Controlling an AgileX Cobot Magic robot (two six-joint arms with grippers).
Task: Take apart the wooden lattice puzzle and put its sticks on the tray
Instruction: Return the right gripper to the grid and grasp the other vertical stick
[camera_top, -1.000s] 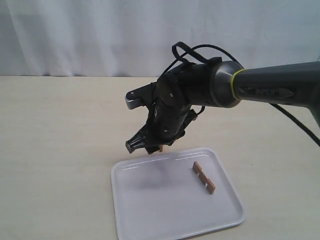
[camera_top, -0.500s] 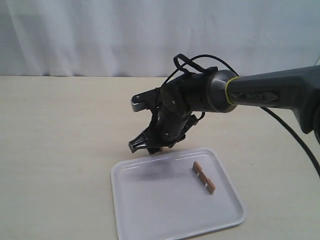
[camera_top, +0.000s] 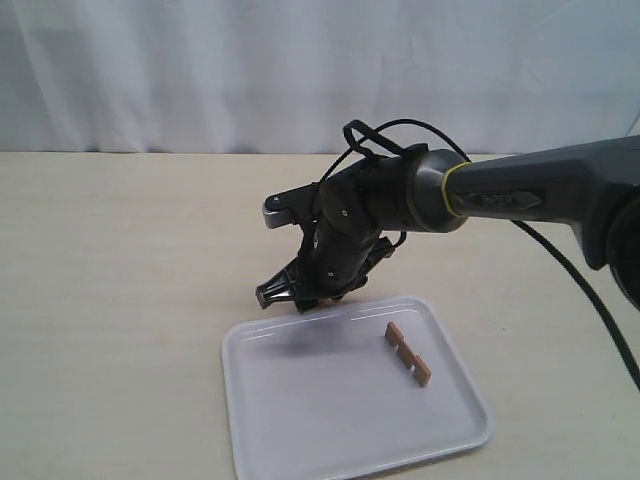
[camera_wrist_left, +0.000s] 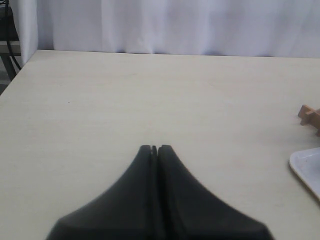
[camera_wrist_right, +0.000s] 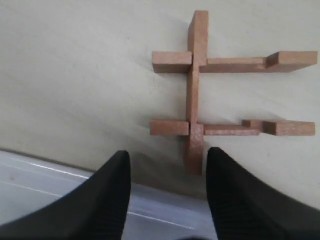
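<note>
Where closest, lower centre, shows tray (camera_top: 330, 415) bearing one stick (camera_top: 408, 354) right of middle; just past far rim, puzzle (camera_wrist_right: 194, 95) on surface (camera_top: 120, 300) beneath right gripper (camera_top: 290, 297), spread apart, clamping nothing; left gripper (camera_wrist_left: 154, 148) pressed together.

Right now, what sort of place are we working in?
Likely a lab test bench: bare pale tabletop, plain white curtain behind, with a white tray and a wooden lattice puzzle set out.

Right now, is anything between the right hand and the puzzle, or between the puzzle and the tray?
Nothing visible. The open right hand hangs over the puzzle, which sits beside the tray; the one stick on it lies aside.
</note>
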